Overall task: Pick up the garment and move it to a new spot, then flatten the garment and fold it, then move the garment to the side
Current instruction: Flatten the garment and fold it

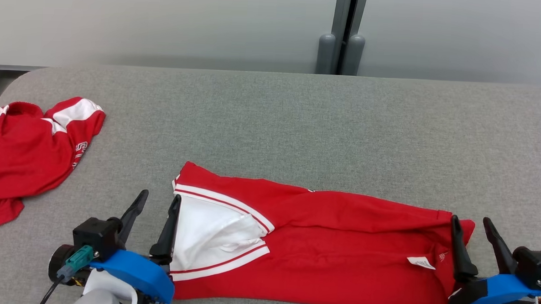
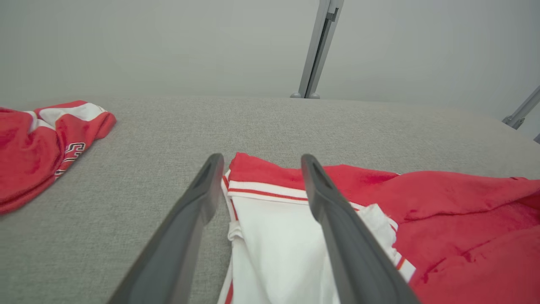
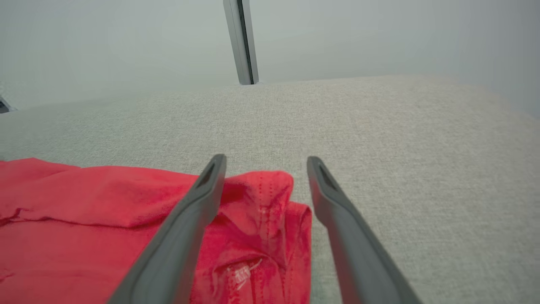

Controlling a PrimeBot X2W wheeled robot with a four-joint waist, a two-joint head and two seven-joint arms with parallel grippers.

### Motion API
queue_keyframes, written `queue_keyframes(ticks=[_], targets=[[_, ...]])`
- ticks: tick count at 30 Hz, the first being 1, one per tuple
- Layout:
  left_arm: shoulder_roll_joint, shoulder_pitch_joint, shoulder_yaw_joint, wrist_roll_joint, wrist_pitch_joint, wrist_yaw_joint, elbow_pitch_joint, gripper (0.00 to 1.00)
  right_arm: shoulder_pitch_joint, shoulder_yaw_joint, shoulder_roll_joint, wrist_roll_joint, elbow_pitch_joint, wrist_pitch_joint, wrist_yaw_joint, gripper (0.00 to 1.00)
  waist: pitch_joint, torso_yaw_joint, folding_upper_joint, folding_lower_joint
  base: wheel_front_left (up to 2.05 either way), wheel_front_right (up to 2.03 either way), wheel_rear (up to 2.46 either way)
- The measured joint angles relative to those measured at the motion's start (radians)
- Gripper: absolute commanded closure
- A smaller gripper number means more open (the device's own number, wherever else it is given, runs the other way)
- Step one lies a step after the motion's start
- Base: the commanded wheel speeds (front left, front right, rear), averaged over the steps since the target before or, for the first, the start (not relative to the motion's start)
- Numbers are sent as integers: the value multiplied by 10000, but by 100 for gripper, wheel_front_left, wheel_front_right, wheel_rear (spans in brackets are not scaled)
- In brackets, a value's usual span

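Garment [image 1: 321, 245] lies in a long red band along the near edge of the tabletop [image 1: 299, 126], running left to right between your two pincers. Its left end shows a white panel [image 1: 207, 236] edged with red-and-white stripes. Its right end is bunched into a small ridge, with a white label [image 1: 421, 262] just left of it. A soft crease runs along the far side, so it is not yet flat.

Your left pincer [image 1: 160, 196] is released, jaws wide, straddling the left end: one finger over bare tabletop, the other over the white panel. Your right pincer [image 1: 470, 220] is likewise released, straddling the bunched right corner. Neither grips cloth; whether the tips brush it I cannot tell.

Expect it to handle as a light, limp knit. It will likely sag, drape and drag on the grey weave of the tabletop rather than slide cleanly, and a one-sided pull would skew it. Nothing about it looks fragile.

Take hold at both ends together: the striped hem on the left and the stitched hem on the right, where the layers look thickest. Keep clear of the other garment [image 1: 28, 155], heaped well apart at the left edge.
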Motion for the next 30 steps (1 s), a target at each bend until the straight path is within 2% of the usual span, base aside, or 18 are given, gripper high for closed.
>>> queue_keyframes(ticks=[7, 11, 20, 30], targets=[[-905, 986, 2150, 1847, 0, 144, -652, 0, 59, -247, -13, 259, -700, 19, -2, 0, -93, -34, 0, -1, 0, 0, 0], [-1484, 1478, 3384, 2871, 0, 38, -963, 0, -92, -456, 8, 332, -813, 236, -2, 0, -61, -2, 0, 0, 0, 0, 0], [-2729, 2111, 5049, 4504, -2, -679, -1068, 0, -446, -999, 318, 161, 267, 1557, -2, 0, 62, 199, 0, 0, 0, 0, 0], [-3553, 2274, 6169, 5634, -2, -1457, -746, 0, -207, -1024, 625, 82, 1484, 1860, -2, 0, 79, 227, 0, 1, 0, 0, 0]])
